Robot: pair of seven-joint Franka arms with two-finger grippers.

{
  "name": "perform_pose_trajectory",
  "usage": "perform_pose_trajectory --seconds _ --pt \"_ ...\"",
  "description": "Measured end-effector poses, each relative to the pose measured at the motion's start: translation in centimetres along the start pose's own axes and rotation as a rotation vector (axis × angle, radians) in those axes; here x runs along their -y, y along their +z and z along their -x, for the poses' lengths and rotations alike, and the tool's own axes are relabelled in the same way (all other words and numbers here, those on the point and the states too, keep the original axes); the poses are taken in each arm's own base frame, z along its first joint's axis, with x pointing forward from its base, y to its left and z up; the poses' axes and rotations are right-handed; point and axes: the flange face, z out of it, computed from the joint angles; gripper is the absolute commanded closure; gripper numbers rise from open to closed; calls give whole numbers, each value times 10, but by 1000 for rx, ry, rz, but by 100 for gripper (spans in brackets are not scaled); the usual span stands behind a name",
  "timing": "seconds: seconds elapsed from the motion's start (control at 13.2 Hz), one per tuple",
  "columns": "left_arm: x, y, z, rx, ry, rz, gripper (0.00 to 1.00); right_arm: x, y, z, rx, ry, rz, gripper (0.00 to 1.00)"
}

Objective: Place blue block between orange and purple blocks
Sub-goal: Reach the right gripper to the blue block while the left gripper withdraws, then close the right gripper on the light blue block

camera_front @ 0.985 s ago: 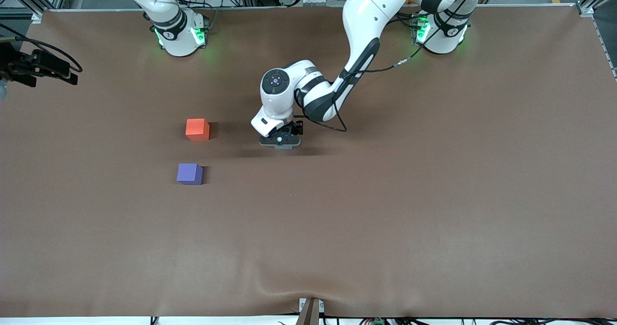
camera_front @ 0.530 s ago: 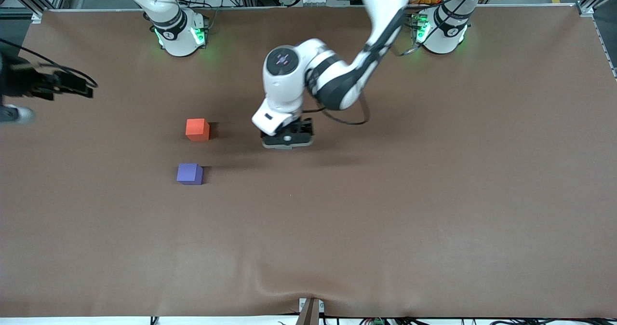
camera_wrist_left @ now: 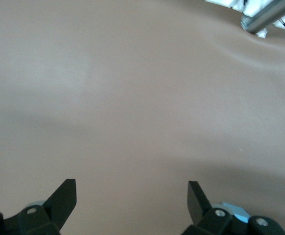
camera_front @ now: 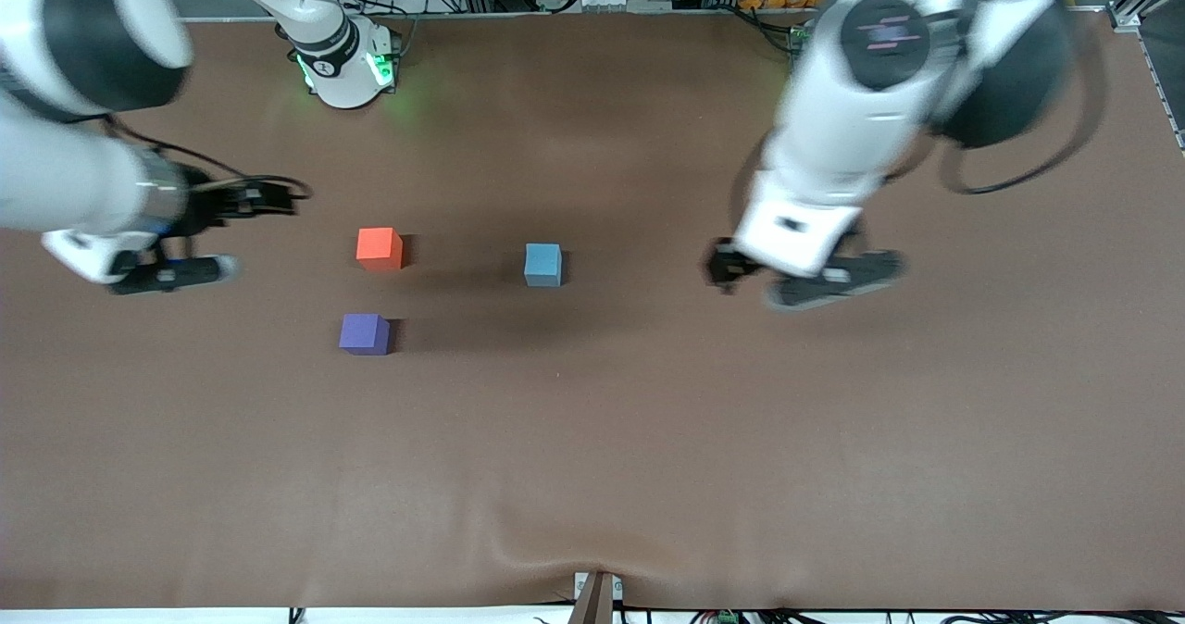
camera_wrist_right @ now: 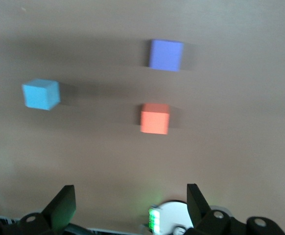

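**Blue block set down short of the gap; both arms on the move**

The brown table cover (camera_front: 648, 439), a broad matte sheet creased near the front camera's edge, carried only three cubes. A second earlier the left arm had been bent low over the middle of the table, hiding the spot where the blue block now sat. By this moment that arm had been swung away toward its own end, and the left gripper (camera_front: 805, 277) was seen over bare cover, jaws spread wide and nothing held; its wrist view showed the two dark fingertips (camera_wrist_left: 64, 196), plain brown surface and, at top right, a grey metal post and the bright area past the table's edge. The right arm, previously almost out of frame, had been brought in, and the right gripper (camera_front: 171, 258) hung over the table at its own end, jaws fully apart and empty.

The blue block (camera_front: 542, 264) was thus left uncovered, resting flat on the cover, level with the orange block (camera_front: 379, 248) and well apart from it toward the left arm's end. The purple block (camera_front: 364, 333) lay nearer the front camera than the orange one, with a narrow gap between them. That gap was unfilled, so the placement was judged still to be done, perhaps by the right arm.

All three cubes were small, equal, sharp-edged and matte, probably foam or painted wood.
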Motion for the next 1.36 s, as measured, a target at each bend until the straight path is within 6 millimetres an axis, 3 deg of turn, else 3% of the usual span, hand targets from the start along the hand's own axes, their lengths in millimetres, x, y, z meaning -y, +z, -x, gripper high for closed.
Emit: perform_pose_trajectory --seconds 0.15,0.3,0.53,0.76,0.98,1.36 --pt "59 -20 -30 -13 14 2 0 66 23 2 -24 0 19 0" --pt "100 -35 -42 -9 20 -4 0 117 63 -1 -47 -33 23 0" --pt "147 -49 -42 7 45 -9 0 176 151 -8 -108 -43 -4 0" --pt "171 -58 -21 27 53 -4 0 223 227 -1 -148 -23 0 0" --pt "188 -66 -3 29 71 -8 0 247 267 -7 -183 -2 -7 0" --pt "214 -72 5 25 44 -16 0 236 326 -37 -222 68 58 0"
